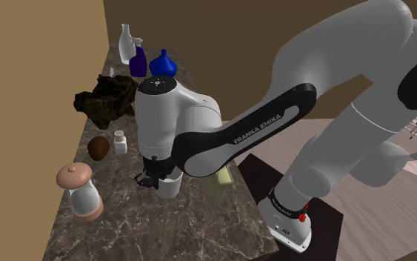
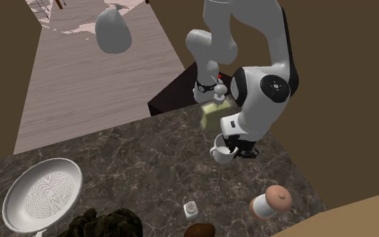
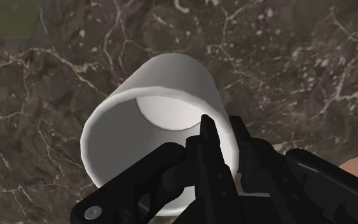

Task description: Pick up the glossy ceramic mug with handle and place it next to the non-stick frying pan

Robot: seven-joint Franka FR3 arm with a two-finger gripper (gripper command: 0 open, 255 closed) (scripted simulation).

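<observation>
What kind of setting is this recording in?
Probably a home kitchen: a dark marbled countertop carries a white frying pan, a small shaker and a white mug, with wood-look flooring beside it.

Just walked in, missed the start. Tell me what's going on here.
The white arm's black tool is shut on the wall of a white mug, one finger inside and one outside, over the dark veined counter. The pale frying pan lies apart, at the second exterior view's lower left, so the mug is not yet beside it.
</observation>
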